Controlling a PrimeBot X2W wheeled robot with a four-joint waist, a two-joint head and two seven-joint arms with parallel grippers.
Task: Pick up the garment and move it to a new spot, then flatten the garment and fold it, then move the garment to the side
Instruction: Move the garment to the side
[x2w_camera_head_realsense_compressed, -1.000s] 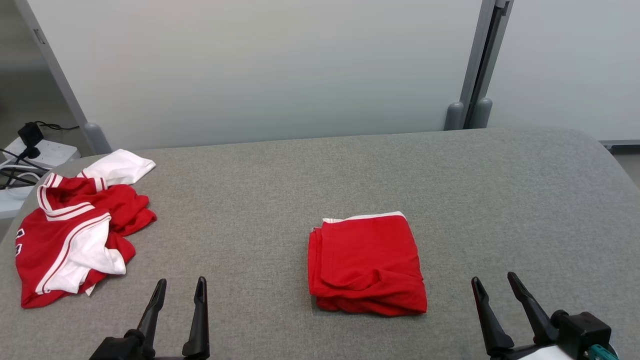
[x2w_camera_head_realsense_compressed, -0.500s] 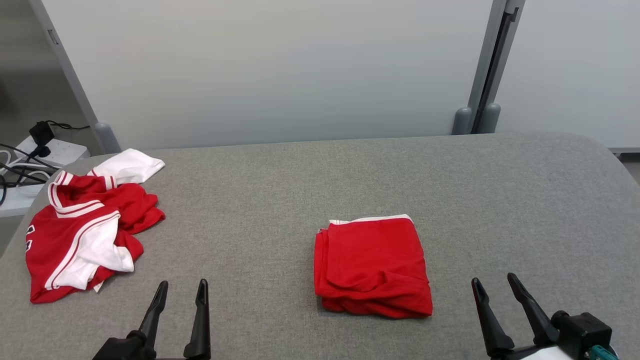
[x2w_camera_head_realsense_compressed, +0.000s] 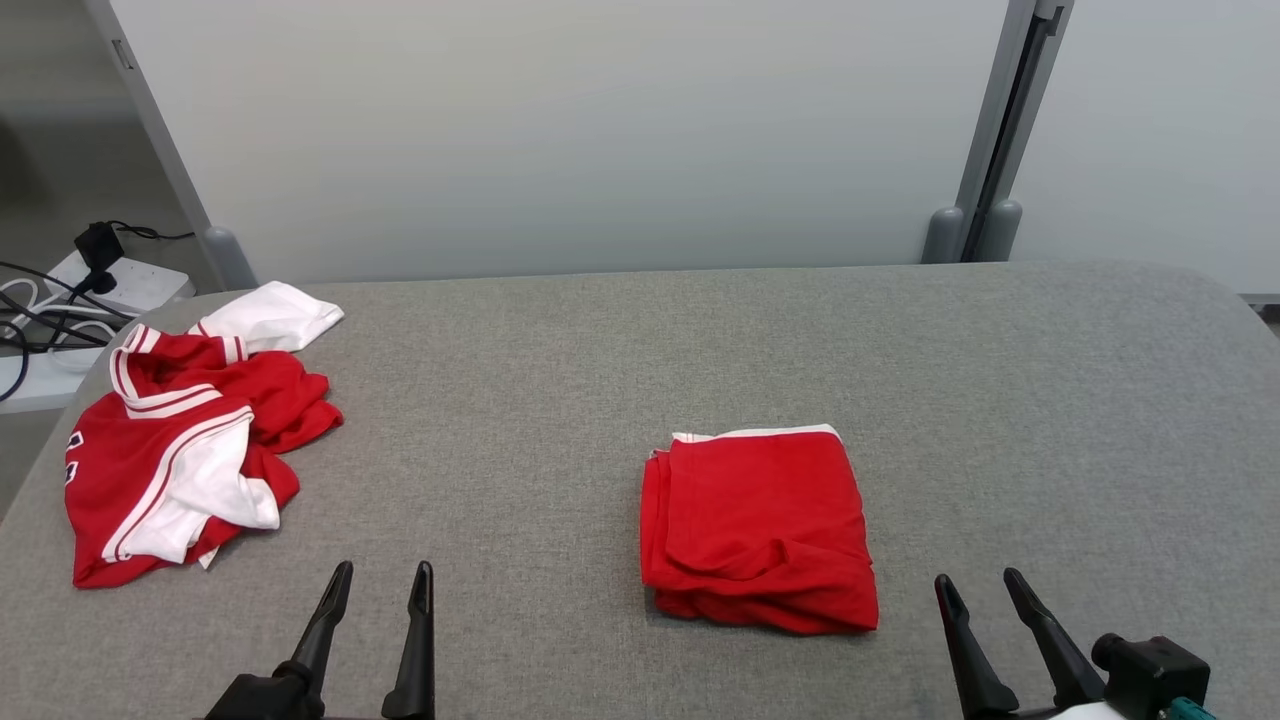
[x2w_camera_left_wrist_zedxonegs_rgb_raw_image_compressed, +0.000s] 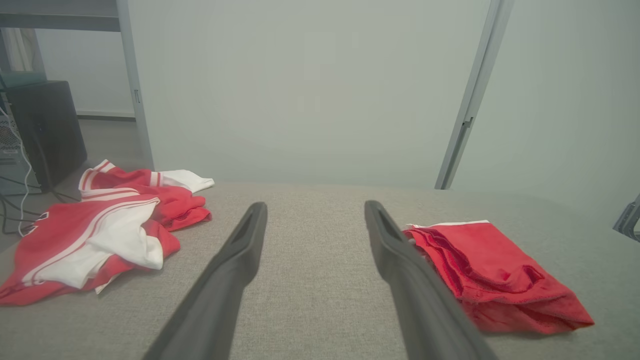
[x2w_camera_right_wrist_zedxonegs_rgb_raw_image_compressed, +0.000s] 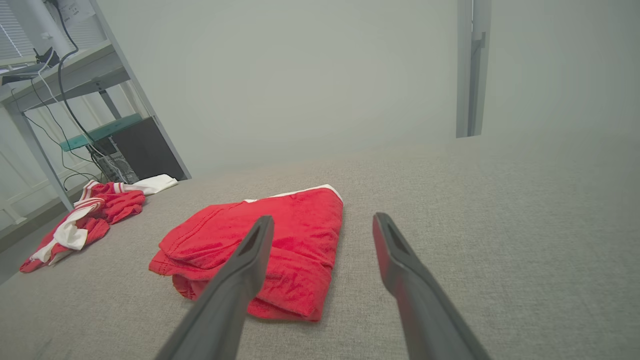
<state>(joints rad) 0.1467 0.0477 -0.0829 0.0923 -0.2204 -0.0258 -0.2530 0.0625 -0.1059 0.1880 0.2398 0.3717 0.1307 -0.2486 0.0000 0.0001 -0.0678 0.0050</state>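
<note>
While left hand (x2w_camera_head_realsense_compressed: 385, 570) and right hand (x2w_camera_head_realsense_compressed: 976, 578) gape wide, a jersey (x2w_camera_head_realsense_compressed: 190, 440) lies apart from the garment (x2w_camera_head_realsense_compressed: 765, 525).

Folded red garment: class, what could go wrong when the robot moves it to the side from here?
1. The folded red garment shows loose stacked layers at its left edge; a pinch on only the top ones could undo the fold.
2. Moved left, it might land on the crumpled jersey there.
</note>
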